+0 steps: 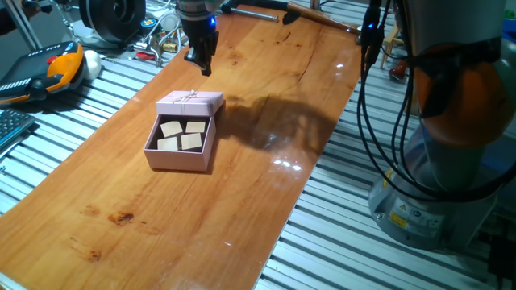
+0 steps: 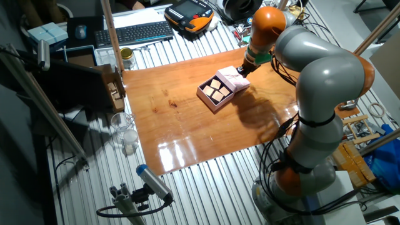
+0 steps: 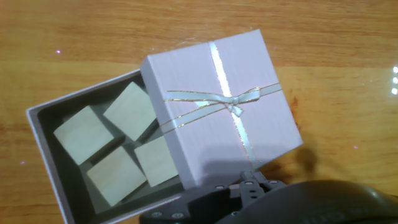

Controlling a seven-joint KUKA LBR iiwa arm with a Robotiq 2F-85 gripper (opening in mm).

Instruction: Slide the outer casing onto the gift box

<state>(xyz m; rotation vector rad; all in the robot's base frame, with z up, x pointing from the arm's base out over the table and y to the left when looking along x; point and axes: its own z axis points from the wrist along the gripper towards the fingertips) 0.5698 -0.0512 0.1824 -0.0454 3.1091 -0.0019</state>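
Observation:
The outer casing [image 1: 191, 102], pale pink with a light string bow, lies over the far end of the gift box [image 1: 179, 158]. It covers part of the box. The gift box is a shallow pink tray, and four tan squares [image 1: 182, 135] show in its uncovered part. In the hand view the casing [image 3: 224, 106] sits skewed over the right side of the tray [image 3: 40, 134]. My gripper [image 1: 203, 64] hangs above and just beyond the casing without touching it. Its fingers look shut and empty. The gripper [image 2: 244, 70] is beside the casing [image 2: 232, 76] in the other fixed view.
The box stands on a wooden board [image 1: 161, 234] laid over a slatted metal table. An orange and black teach pendant [image 1: 48, 68] and tools lie off the board's far left. My arm's base [image 1: 451, 161] and cables [image 1: 379, 121] stand on the right. Glass jars [image 2: 125, 131] and a keyboard [image 2: 134, 31] stand beyond the board.

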